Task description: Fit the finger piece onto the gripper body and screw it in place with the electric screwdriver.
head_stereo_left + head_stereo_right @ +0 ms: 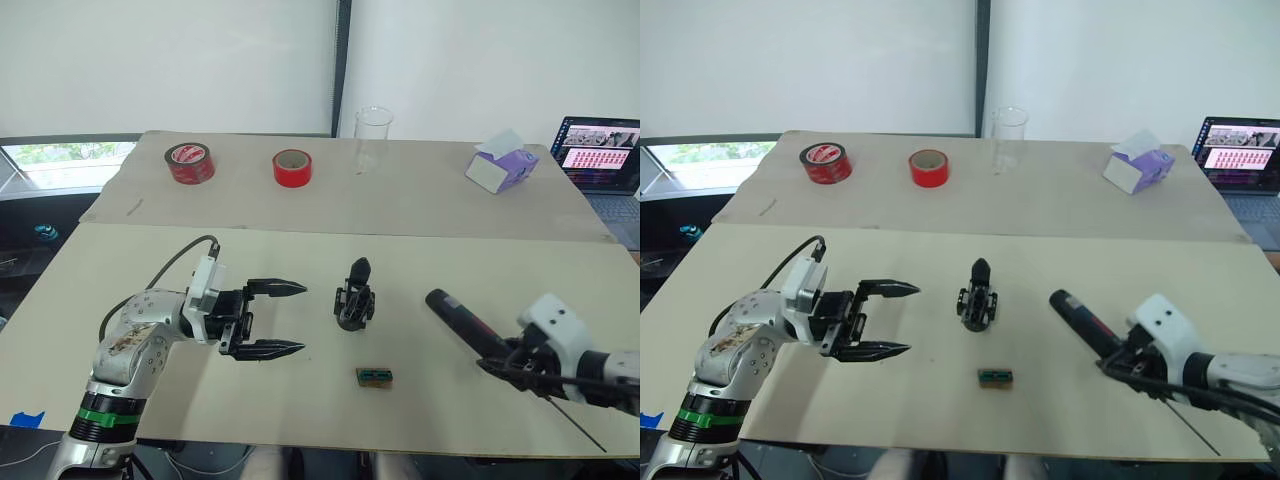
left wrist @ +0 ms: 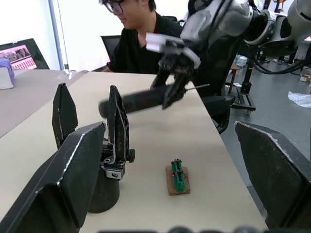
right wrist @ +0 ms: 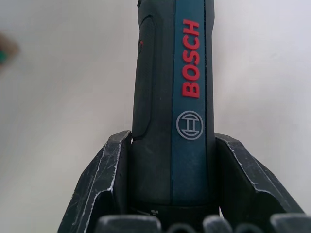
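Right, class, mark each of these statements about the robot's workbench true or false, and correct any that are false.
1. The right gripper is clamped on the electric screwdriver. True.
2. The left gripper holds the gripper body. False: its fingers are open and empty, and the gripper body stands apart on the table.
3. Two red tape rolls lie on the table's far side. True.
4. The small green-and-brown block sits on top of the gripper body. False: it lies on the table, nearer the robot.
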Available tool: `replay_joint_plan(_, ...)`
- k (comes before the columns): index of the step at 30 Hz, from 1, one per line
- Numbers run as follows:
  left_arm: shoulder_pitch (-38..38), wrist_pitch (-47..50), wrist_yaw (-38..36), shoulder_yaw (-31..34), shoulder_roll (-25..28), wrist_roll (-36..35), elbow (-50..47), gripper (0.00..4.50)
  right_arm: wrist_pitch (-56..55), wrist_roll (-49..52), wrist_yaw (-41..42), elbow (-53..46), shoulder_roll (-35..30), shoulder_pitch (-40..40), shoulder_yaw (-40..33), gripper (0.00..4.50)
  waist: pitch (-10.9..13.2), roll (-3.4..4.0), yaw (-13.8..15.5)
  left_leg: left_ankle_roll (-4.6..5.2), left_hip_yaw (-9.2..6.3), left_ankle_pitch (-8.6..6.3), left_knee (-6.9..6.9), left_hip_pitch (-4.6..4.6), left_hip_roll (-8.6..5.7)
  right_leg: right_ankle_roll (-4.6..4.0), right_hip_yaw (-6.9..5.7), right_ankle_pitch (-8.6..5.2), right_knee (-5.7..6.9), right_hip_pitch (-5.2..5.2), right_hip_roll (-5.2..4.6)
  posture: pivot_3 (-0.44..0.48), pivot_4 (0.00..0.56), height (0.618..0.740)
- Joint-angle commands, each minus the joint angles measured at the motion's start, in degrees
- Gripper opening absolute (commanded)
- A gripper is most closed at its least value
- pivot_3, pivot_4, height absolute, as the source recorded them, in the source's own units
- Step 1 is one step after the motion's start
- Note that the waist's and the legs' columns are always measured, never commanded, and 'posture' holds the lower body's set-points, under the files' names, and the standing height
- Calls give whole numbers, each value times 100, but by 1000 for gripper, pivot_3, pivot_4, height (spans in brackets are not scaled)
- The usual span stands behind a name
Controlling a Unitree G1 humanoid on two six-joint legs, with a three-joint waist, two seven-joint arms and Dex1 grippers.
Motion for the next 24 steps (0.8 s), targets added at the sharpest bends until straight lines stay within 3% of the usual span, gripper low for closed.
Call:
replay_joint_plan(1, -122, -128, -6, -33, -16, 45, -103, 4500, -531, -217, 50, 156, 68, -219, 193, 1972, 4, -7, -14, 0, 0, 0, 0, 0, 0, 1, 1, 1, 1, -1, 1, 0, 150, 740)
replay_joint_plan(8, -200, 12, -168, -158, 81, 36, -83, 4500, -594, -288, 214, 716, 210, -709, 879, 1972, 7, -12, -40, -17, -4, 10, -9, 9, 10, -3, -3, 1, 11, -3, 20, 0, 150, 740)
replay_joint_plan(10, -203, 38, -181, -162, 91, 32, -100, 4500, -730, -359, 305, 764, 171, -689, 936, 3050, 7, -12, -41, -17, -4, 10, -11, 10, 11, 0, -4, 3, 10, -2, 22, 0, 150, 740)
replay_joint_plan(14, -173, 47, -202, -146, 114, 47, -123, 4500, -626, -238, 406, 632, 86, -649, 664, 4444, 8, -14, -37, -16, -4, 10, -8, 9, 10, 0, -4, 4, 10, 1, 19, 0, 150, 740)
replay_joint_plan(19, -168, 109, -212, -155, 140, 30, -128, 4500, 405, 452, 762, 108, -457, -833, -143, 4480, 8, -13, -30, -14, -4, 9, -6, 8, 10, 1, -3, 6, 10, 0, 16, 0, 150, 740)
replay_joint_plan(24, -232, 254, -325, -216, 205, 15, -137, 4500, 1989, 1332, 1222, -234, -1774, -1514, -217, 4480, 12, -14, -40, -16, -12, 10, -8, 11, 17, -11, -8, 3, 10, 1, 19, 0, 150, 740)
